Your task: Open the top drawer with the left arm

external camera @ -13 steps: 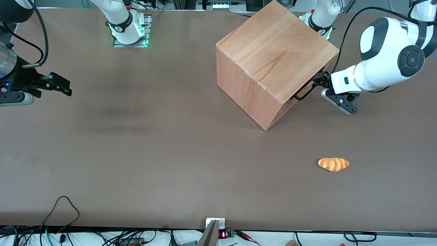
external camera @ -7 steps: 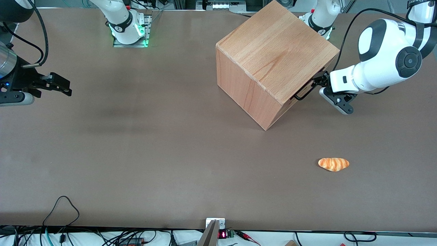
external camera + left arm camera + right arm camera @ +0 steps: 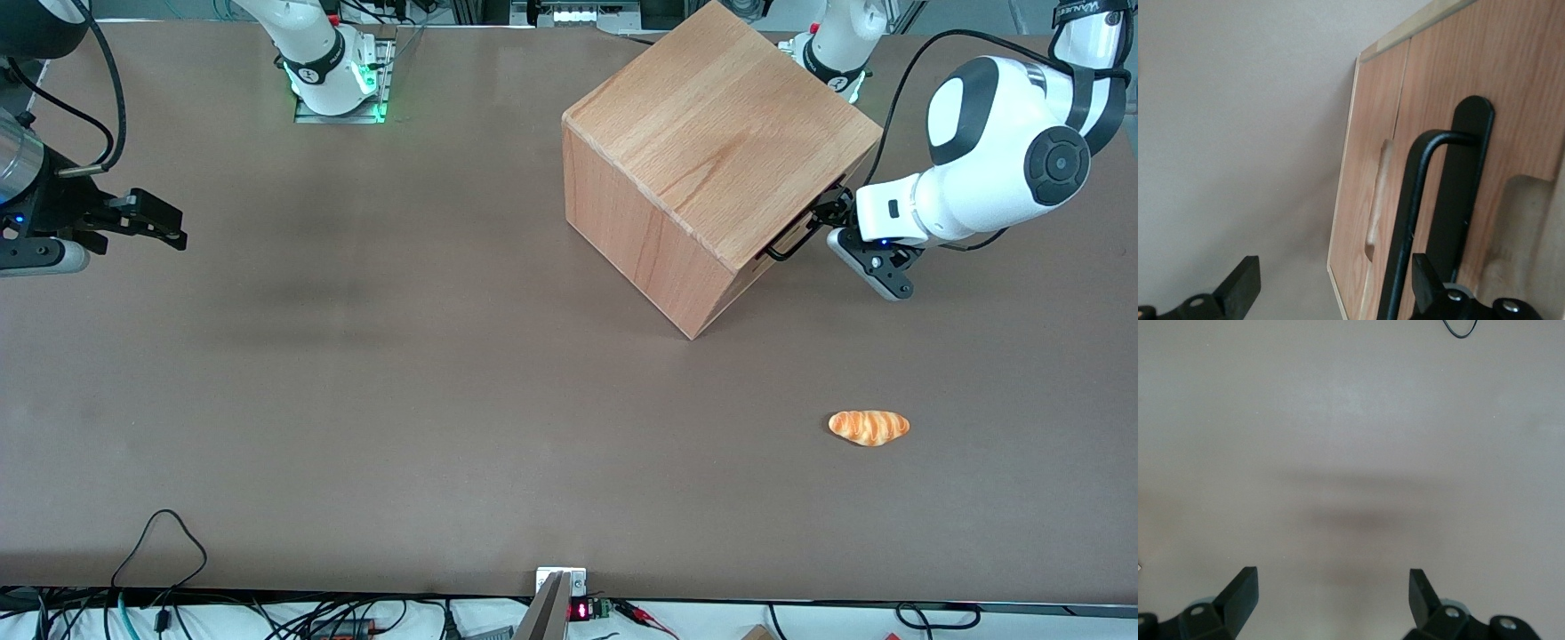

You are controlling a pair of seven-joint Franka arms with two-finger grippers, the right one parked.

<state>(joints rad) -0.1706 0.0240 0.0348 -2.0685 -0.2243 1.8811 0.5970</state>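
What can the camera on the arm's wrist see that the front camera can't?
Only the wrist view shows the drawer fronts close up, with the open gripper reaching them. Only the front view shows the whole cabinet, the left arm and a bread roll nearer the camera. Both show the black handle and the table.

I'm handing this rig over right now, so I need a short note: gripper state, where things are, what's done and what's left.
Gripper: open, at the cabinet's front, fingers either side of the black bar handle, not yet closed on it.
Top drawer: shut, flush with the cabinet front.
Bread roll: on the table, nearer the front camera than the cabinet.
Done: approach to the handle.
Left: close on the handle, pull the drawer out.
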